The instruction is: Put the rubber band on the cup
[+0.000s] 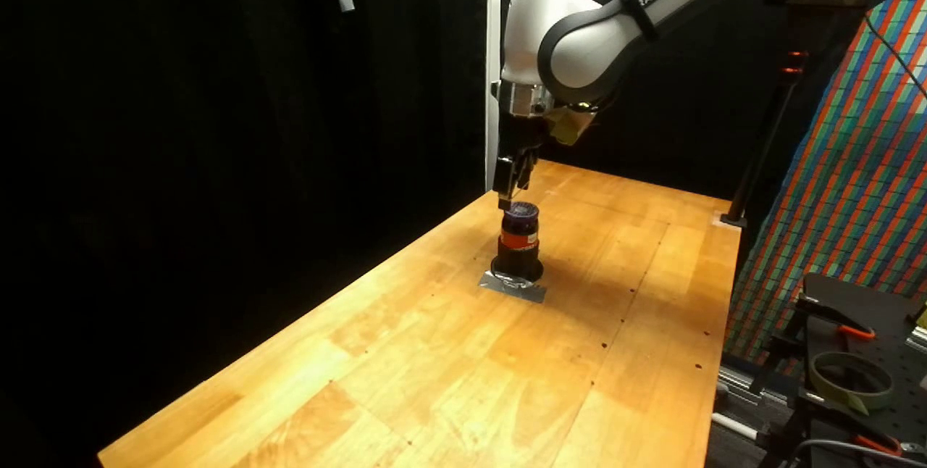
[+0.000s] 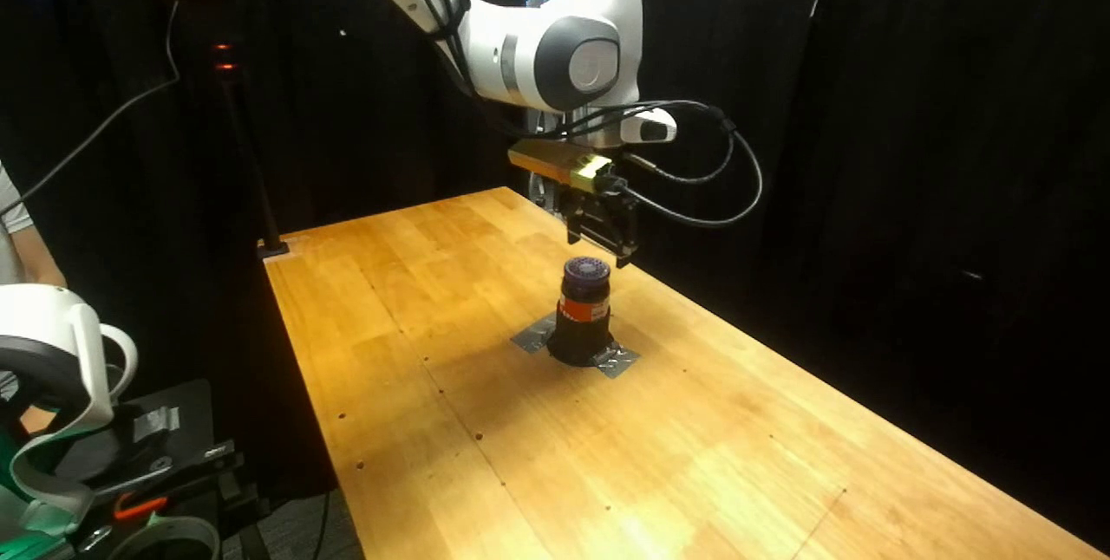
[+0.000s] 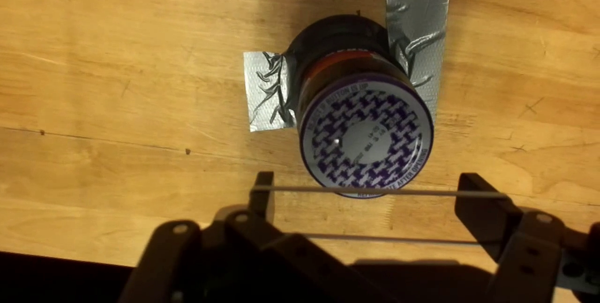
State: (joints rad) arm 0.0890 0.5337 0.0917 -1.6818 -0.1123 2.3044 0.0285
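Observation:
The cup is an upright jar with a purple-and-silver lid, an orange-red label and a black lower part. It stands on the table in both exterior views (image 1: 519,236) (image 2: 584,304). Its lid (image 3: 368,136) fills the middle of the wrist view. My gripper (image 3: 364,195) is open, and the rubber band (image 3: 422,193) is stretched around its two fingers as two parallel strands. The front strand crosses over the lid's near edge in the wrist view. In both exterior views the gripper (image 1: 513,195) (image 2: 598,250) is above lid height and roughly over the cup.
Grey tape pieces (image 3: 269,92) (image 3: 419,17) hold the cup's base to the wooden table (image 1: 449,374). A black post (image 2: 247,153) with a camera stands at a table corner. A side cart with a tape roll (image 1: 853,379) is beside the table. Dark curtains surround it.

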